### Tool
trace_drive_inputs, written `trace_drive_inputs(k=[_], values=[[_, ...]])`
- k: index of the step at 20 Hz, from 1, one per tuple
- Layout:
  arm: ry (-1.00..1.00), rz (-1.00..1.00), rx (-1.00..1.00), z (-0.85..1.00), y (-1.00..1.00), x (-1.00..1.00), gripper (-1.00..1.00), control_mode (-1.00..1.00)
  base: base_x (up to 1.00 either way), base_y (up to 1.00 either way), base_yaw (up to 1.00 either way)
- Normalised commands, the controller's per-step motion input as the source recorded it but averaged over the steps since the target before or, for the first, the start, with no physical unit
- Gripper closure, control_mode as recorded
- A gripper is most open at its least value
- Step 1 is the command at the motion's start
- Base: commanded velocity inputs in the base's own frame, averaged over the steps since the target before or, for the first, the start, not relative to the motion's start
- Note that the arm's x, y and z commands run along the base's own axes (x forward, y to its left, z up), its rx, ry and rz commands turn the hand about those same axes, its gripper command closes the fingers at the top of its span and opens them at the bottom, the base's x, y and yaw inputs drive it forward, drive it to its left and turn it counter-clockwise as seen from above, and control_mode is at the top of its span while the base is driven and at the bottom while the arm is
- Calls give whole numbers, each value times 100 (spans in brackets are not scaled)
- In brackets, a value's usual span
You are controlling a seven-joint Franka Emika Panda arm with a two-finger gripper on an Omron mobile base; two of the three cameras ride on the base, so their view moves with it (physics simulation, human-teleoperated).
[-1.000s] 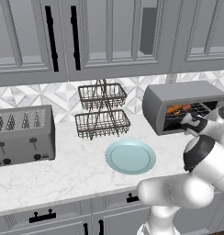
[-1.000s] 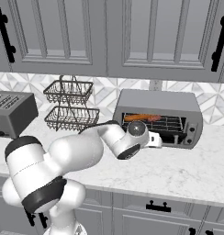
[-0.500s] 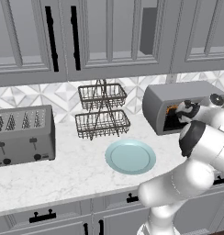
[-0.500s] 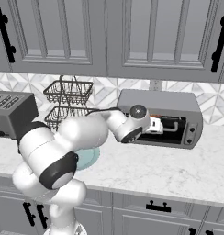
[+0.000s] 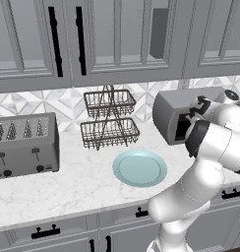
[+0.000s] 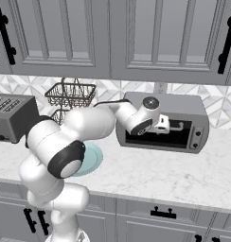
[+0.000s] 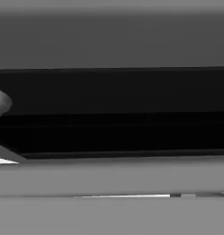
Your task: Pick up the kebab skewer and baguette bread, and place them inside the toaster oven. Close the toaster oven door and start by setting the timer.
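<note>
My fingers [image 6: 176, 126] stand spread wide, pinching nothing, right at the upper front of the toaster oven [image 6: 183, 106], which sits at the right end of the tabletop [image 6: 160, 177] against the tiled wall. From the right, the hand sits in front of the oven's dark glass front, near its control knobs. My own forearm covers much of the oven front in the left view, so I cannot make out what lies inside. The pale teal plate [image 5: 139, 168] sits bare, well apart to the left.
</note>
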Motion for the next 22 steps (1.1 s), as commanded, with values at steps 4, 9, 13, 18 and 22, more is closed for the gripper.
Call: trace_drive_inputs(k=[4,9,13,18,22], values=[[0,-3,0,-10,0,16,-100,-100,0,0,0],[-8,-2,0,0,0,0,-100,-100,0,0,0],[-8,-1,0,0,-3,-6,-100,-100,0,0,0],[-6,0,0,0,-24,-38,-100,-100,0,0,0],[-2,0,0,0,-33,-45,-100,-100,0,0,0]])
